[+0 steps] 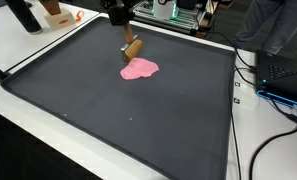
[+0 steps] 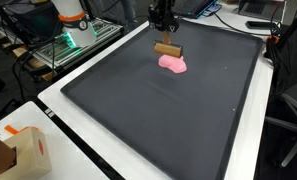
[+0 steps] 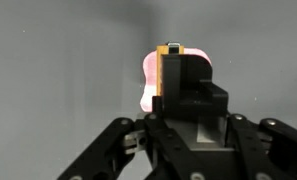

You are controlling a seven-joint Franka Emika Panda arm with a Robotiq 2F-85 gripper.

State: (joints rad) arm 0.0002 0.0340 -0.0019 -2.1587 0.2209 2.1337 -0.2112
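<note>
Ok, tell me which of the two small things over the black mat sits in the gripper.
The brown wooden dough roller, held tilted in the gripper; the flat pink piece lies loose on the black mat beside it.

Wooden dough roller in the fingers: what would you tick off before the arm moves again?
1. Grip: the fingers are shut on the wooden dough roller: ok.
2. Position: the wooden dough roller sits over the pink patch: ok.
3. Contact between wooden dough roller and pink patch: cannot tell.
4. Space: the dark mat around the pink patch is bare in both exterior views: ok.
</note>
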